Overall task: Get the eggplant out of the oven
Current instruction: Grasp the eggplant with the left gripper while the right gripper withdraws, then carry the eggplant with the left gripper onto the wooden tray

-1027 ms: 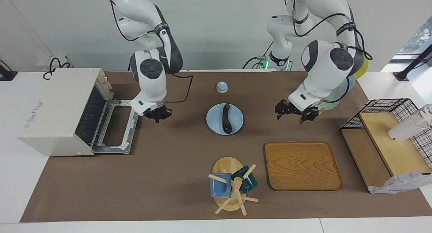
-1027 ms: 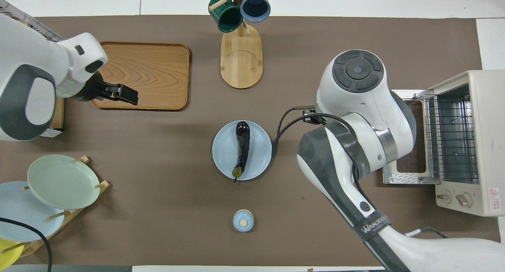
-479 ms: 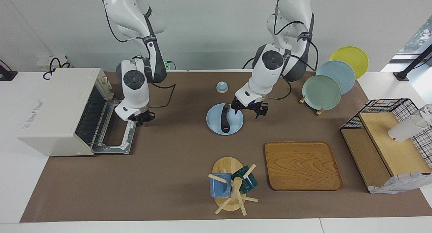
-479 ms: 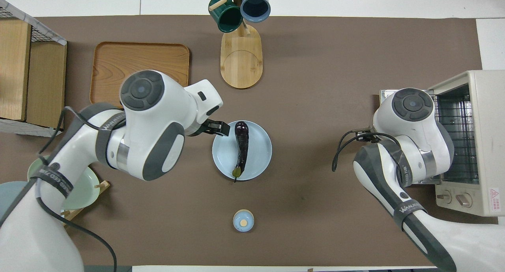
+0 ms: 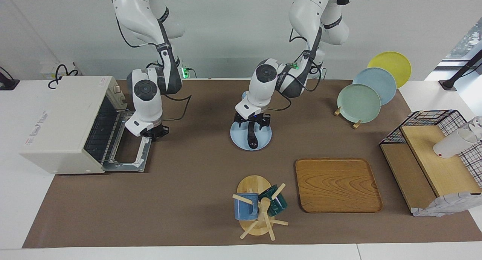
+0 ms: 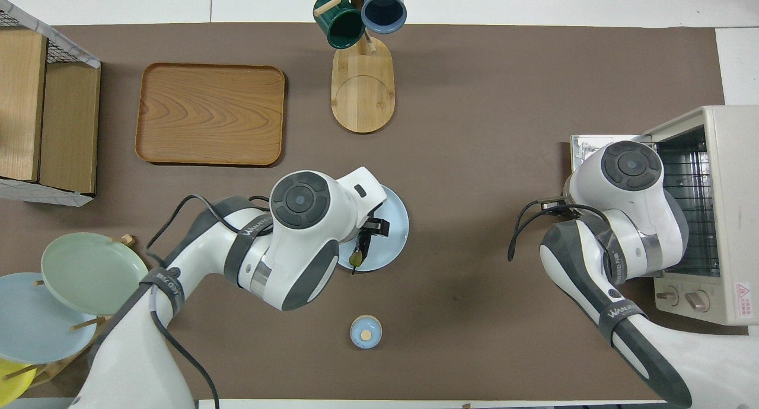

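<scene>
A: What has changed?
B: The left gripper (image 5: 252,121) has swung in over the eggplant (image 5: 251,136) on the plate (image 5: 263,141), fingers spread astride it.
A: And the oven (image 5: 64,120)?
B: Open at nine o'clock, rack bare. The right gripper (image 5: 153,133), fingers pressed together, waits by its door.

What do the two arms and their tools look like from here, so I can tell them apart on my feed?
Both arms are glossy white with dark grey joint caps and elbow sections, a black band with white lettering, and loose black cables. The left tool and the right tool are small black units on white wrist housings. They look alike; a green light glows near each base.
</scene>
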Robot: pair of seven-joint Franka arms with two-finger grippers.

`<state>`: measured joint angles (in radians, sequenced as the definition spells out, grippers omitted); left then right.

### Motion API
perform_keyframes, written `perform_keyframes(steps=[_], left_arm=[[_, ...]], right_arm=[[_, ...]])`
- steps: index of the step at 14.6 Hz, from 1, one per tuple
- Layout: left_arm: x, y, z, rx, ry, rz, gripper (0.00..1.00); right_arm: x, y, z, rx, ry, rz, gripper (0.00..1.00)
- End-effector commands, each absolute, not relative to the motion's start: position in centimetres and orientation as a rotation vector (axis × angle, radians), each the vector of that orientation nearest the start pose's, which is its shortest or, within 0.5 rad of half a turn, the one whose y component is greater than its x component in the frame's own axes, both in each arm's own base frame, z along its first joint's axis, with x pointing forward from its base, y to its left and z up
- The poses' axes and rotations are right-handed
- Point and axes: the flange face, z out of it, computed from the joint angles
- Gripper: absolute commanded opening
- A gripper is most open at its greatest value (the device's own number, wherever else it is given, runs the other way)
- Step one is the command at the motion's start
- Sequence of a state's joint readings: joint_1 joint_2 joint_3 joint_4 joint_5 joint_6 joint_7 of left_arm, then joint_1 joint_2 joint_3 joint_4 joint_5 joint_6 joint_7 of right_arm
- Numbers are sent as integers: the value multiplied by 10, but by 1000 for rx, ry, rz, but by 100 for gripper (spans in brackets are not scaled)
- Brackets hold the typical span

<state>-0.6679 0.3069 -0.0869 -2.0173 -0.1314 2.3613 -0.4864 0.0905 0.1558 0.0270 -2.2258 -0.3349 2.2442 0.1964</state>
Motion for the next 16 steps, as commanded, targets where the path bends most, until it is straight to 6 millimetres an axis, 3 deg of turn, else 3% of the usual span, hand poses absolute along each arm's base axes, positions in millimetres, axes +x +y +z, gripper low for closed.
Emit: perform_keyframes(steps=[1,2,4,7,8,10,12,15,16], left_arm=[[441,-410,306,-3267,203,39,100],[440,-410,305,-3268,204,36,100],[440,-409,305,-3267,202,38,83],[446,-408,308,-3271,193,32,26],[449,-406,310,-3274,191,25,1],[461,-395,325,-3279,168,18,0],[489,-375,360,-3276,151,41,0],[546,-330,414,-3279,134,72,0],[565,-311,417,-3282,134,65,0]], right_arm=[[534,47,320,-3467,-379,235,0],[540,46,333,-3467,-438,272,0],[553,35,366,-3468,-462,310,0],[552,10,403,-3464,-434,335,0],[549,0,412,-3458,-426,340,0],[541,-26,425,-3443,-418,391,0],[532,-45,437,-3384,-360,415,0],[519,-63,457,-3359,-328,467,0],[518,-60,473,-3345,-302,460,7]])
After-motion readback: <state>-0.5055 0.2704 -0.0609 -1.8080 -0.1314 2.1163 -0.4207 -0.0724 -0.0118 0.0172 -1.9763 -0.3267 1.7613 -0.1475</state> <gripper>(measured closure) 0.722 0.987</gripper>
